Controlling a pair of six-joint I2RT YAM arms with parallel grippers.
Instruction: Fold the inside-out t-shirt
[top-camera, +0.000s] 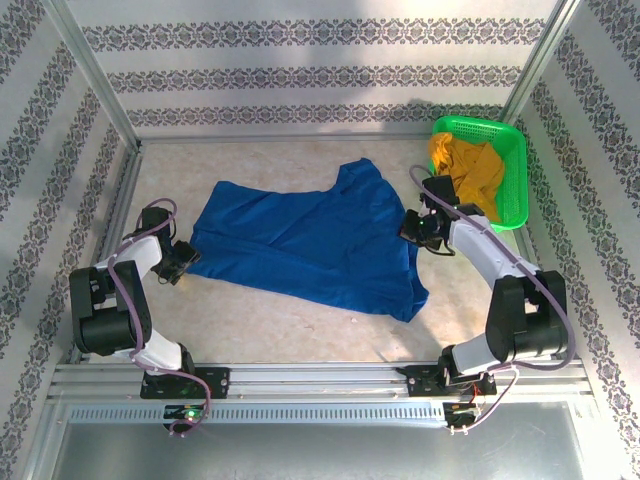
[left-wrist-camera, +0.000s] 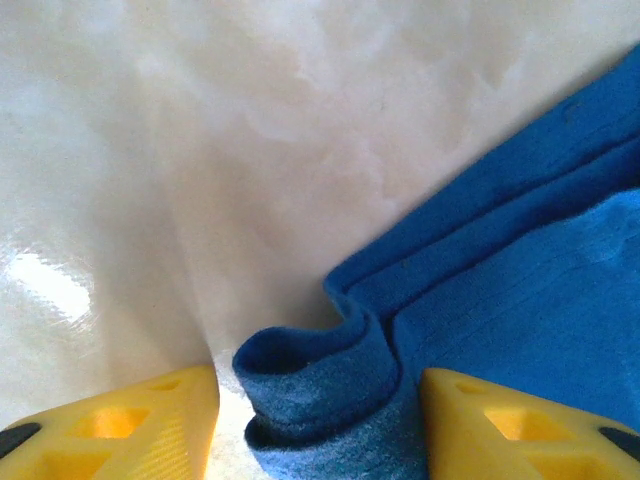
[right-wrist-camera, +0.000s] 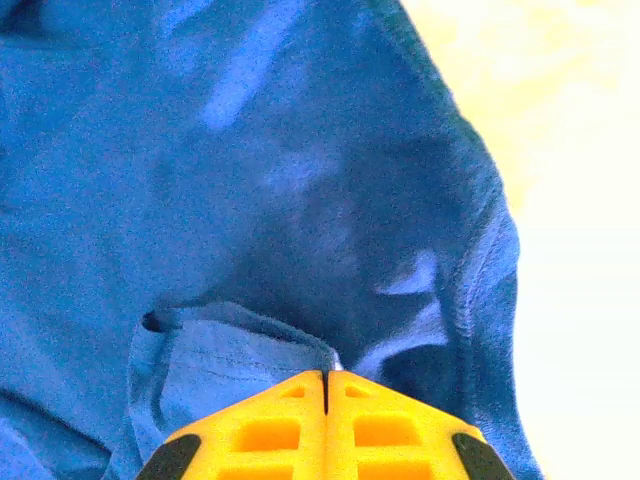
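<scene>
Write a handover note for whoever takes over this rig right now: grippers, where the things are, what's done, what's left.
Left gripper: open, low at the shirt's left edge, its fingers on either side of a curled-up bit of hem, not yet closed on it.
Right gripper: shut at the shirt's right edge, apparently pinching a small raised fold of cloth.
Inside-out t-shirt: spread out mid-table, mostly flat, somewhat wrinkled.
Green basket: back right, holding the mustard garment.
Done: shirt laid out, right side gripped.
Left: close the left gripper on the hem, then make all the folds. None is visible so far.
</scene>
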